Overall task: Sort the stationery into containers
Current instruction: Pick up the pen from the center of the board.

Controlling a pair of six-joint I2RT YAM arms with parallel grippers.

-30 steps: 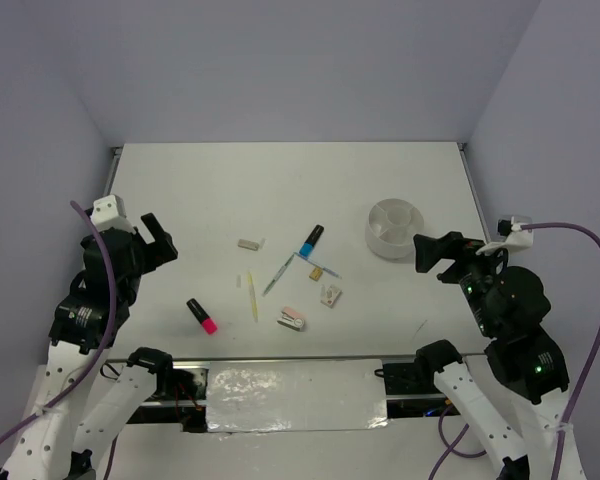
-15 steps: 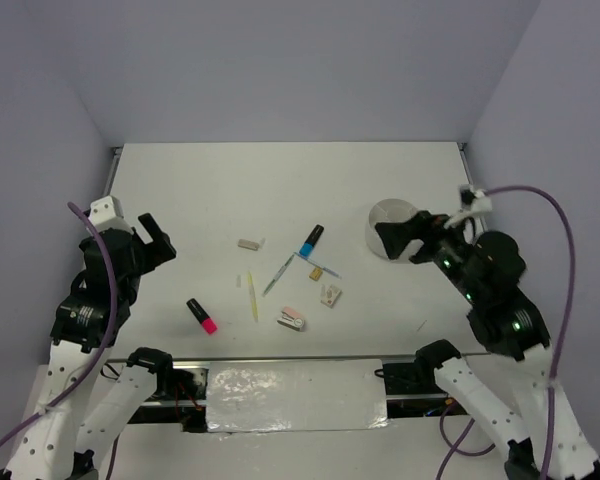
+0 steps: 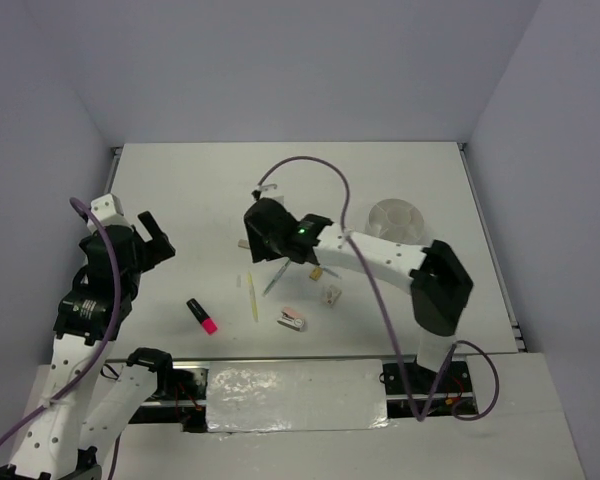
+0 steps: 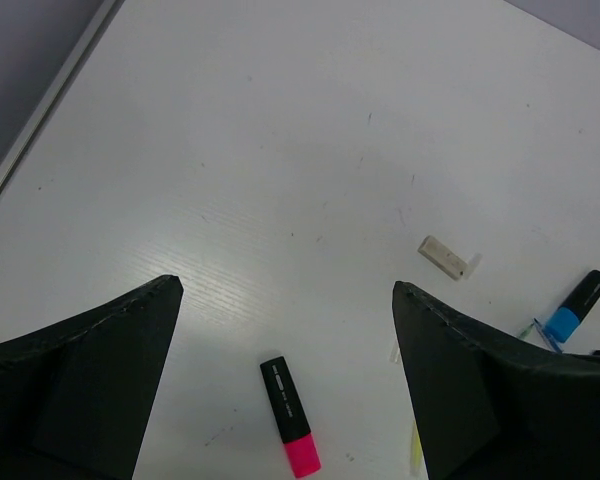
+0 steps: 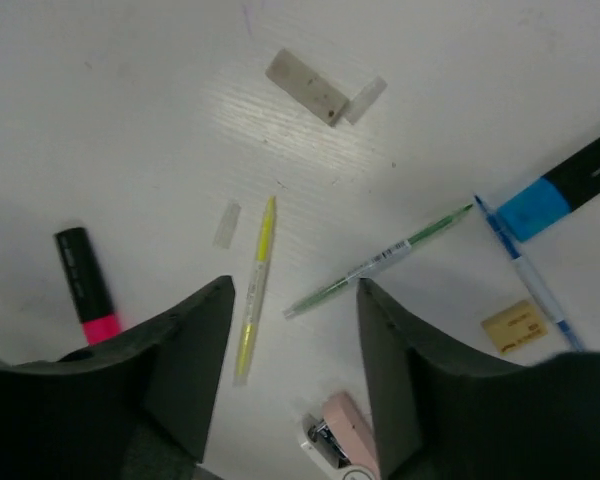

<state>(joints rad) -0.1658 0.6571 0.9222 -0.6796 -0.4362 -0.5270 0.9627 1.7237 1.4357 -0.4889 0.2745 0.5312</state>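
Since no item sits between any fingers, we judge the sorting to be at the reach for a pen, with the pick not yet made. Nearest to the arm bases lie the pink-ended highlighter (image 3: 202, 315) and a small pink item (image 3: 291, 319), both loose on the worktop (image 3: 180, 190). A little further lie the yellow pen (image 5: 256, 290) and the green pen (image 5: 380, 262), close together but not touching. The right end effector (image 5: 295, 282) hangs over these two. Its jaws stand partly apart and hold nothing, and the wrist view shows the yellow pen and one end of the green pen under the gap. The left end effector (image 4: 285, 288) hovers at the left side, wide and empty. Beyond lie a whitish eraser (image 5: 305, 85) and the blue-ended marker (image 5: 565, 185). Furthest, to the right, stands the white tub (image 3: 395, 222), well apart from the pens, and we see nothing in it. The next move, we think, calls for setting the jaws across one thin pen only, going down to the worktop, then closing.
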